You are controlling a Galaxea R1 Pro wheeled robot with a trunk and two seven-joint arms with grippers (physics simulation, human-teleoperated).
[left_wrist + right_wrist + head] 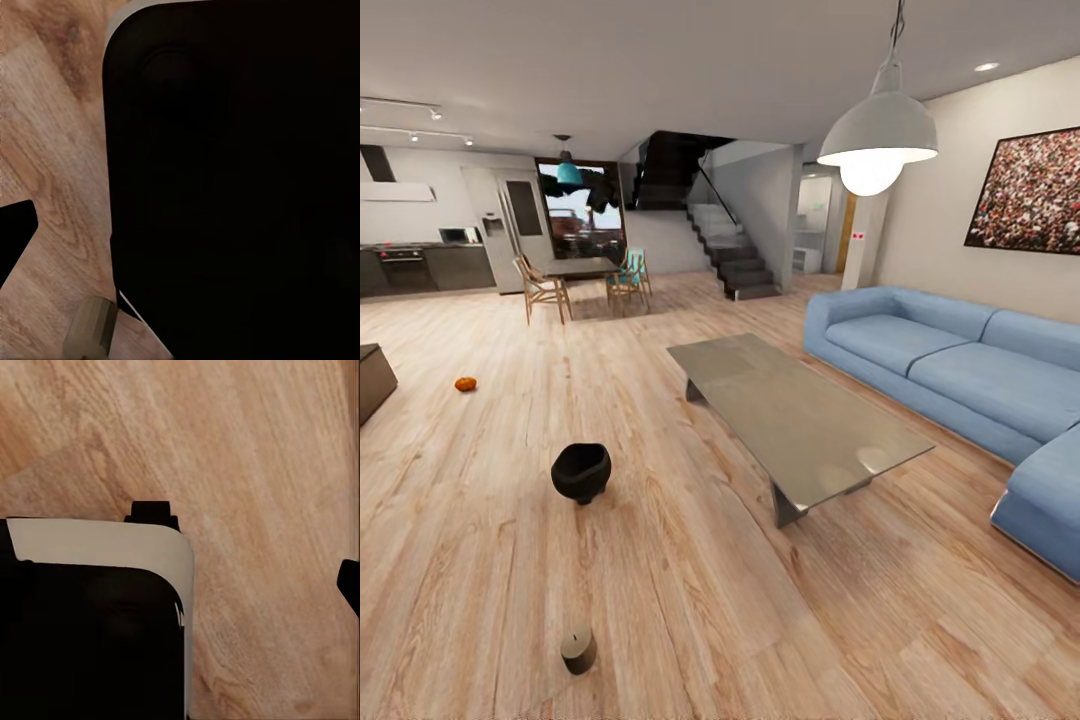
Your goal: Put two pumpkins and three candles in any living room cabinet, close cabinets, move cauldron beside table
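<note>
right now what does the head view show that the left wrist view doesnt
Head view alone: the cauldron standing on the floor, apart from the table; a pumpkin farther off toward the left; the sofa beyond the table; a dark cabinet corner at the left edge.

Left wrist view alone: a close, dark robot body part.

Both: the wood floor, and likely the same candle, seen as a grey-brown stub in the wrist view.

1. Cauldron: matte black, round, upright on wood floor, mouth up; approx. 9 o'clock of table, apart.
2. Table: low, grey metal top, slanted legs.
3. Pumpkin: small, orange, on floor, 11 o'clock of cauldron.
4. Candle: stubby grey-brown cyl., upright, 6 o'clock of cauldron.
5. Cabinet: dark corner, 9 o'clock of pumpkin.
</note>
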